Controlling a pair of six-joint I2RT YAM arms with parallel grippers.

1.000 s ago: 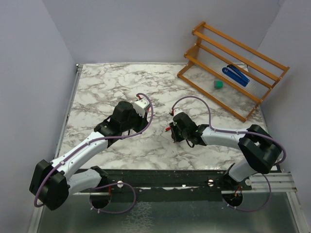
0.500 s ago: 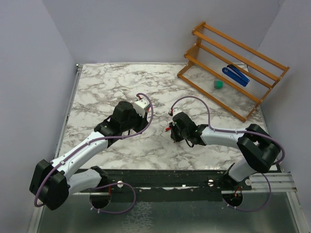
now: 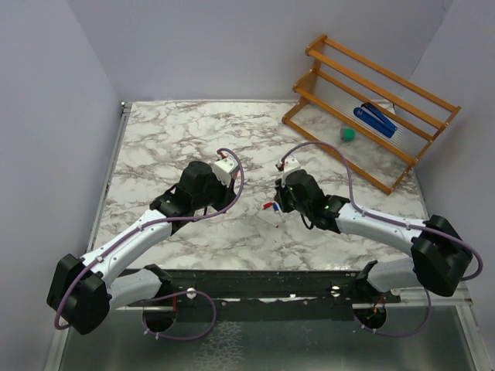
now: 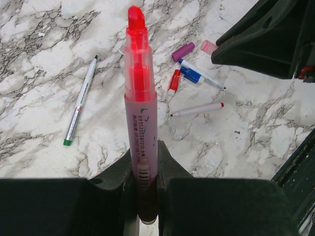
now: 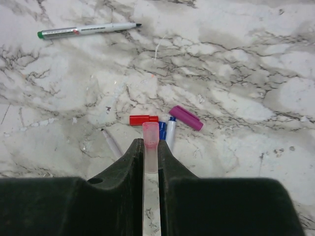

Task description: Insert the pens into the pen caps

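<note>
Marble desk carries loose caps and pens, capping seemingly unstarted: left jaws clamp a pink pen, right jaws a pink cap.

There are four pens: one thick pink highlighter, plus a green-ended pen, a blue-tipped pen and a red-tipped pen. There are four caps: a pink cap, a purple cap, a red cap and a blue cap.

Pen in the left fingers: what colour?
Pen is pink, its tip bright red; best in left wrist view.
</note>
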